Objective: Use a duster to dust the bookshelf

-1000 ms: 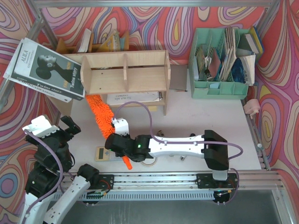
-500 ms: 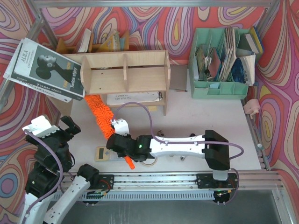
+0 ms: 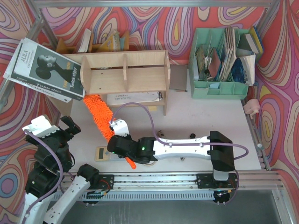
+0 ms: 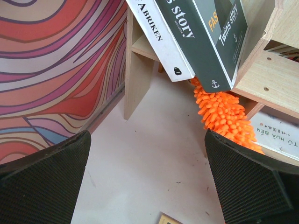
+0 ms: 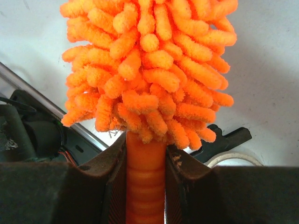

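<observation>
At nine o'clock, high above the left edge, the left gripper [image 3: 70, 127] is held level with its jaws spread wide, holding nothing. Nearer the centre, the right gripper [image 5: 145, 172] is clenched on the smooth handle of the duster [image 3: 98, 112]. The duster's fluffy head slants toward ten o'clock, tip under the left end of the bookshelf [image 3: 126, 70]. A book [image 3: 46, 70] leans against that end. A stroke pushed further could topple the book, or the head could snag the shelf leg and twist the handle loose.
</observation>
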